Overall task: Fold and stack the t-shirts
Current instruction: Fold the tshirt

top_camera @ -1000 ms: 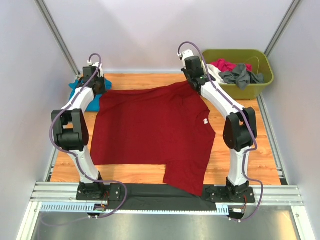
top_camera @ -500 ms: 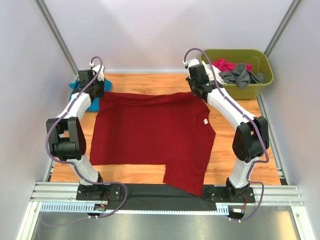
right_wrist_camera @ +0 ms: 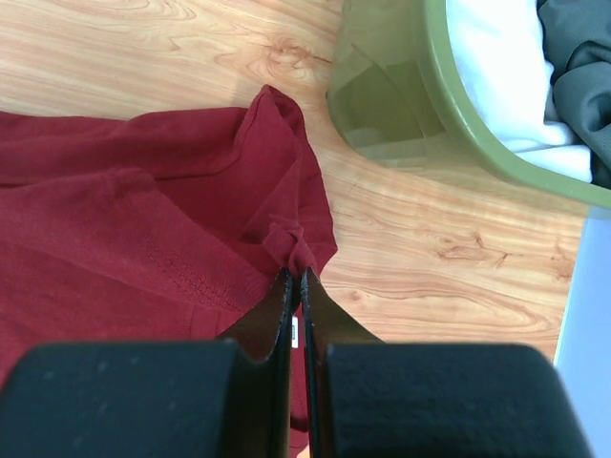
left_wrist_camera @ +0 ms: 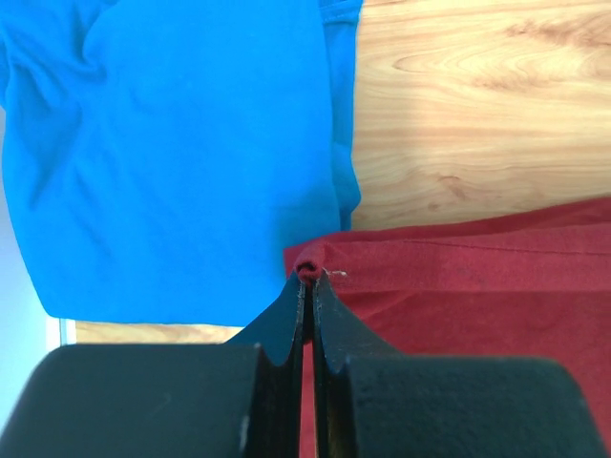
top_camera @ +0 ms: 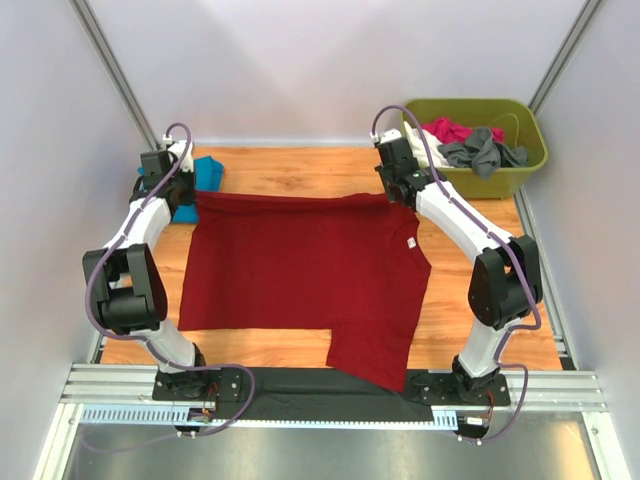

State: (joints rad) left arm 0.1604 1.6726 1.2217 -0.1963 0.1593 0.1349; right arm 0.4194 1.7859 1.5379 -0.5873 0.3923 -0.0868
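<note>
Wood table (top_camera: 300, 170): green bin (top_camera: 500, 182), teal shirt (top_camera: 205, 172) flank red shirt (top_camera: 300, 270).

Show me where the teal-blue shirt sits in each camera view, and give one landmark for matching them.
Top external: the teal-blue shirt lies at the far left, beside the far-left corner of the dark red shirt.
Left wrist: it fills the upper left, and the pinched red corner lies against its lower edge.
Right wrist: not in it.
Shared landmark: the dark red shirt, visible in all three views.
</note>
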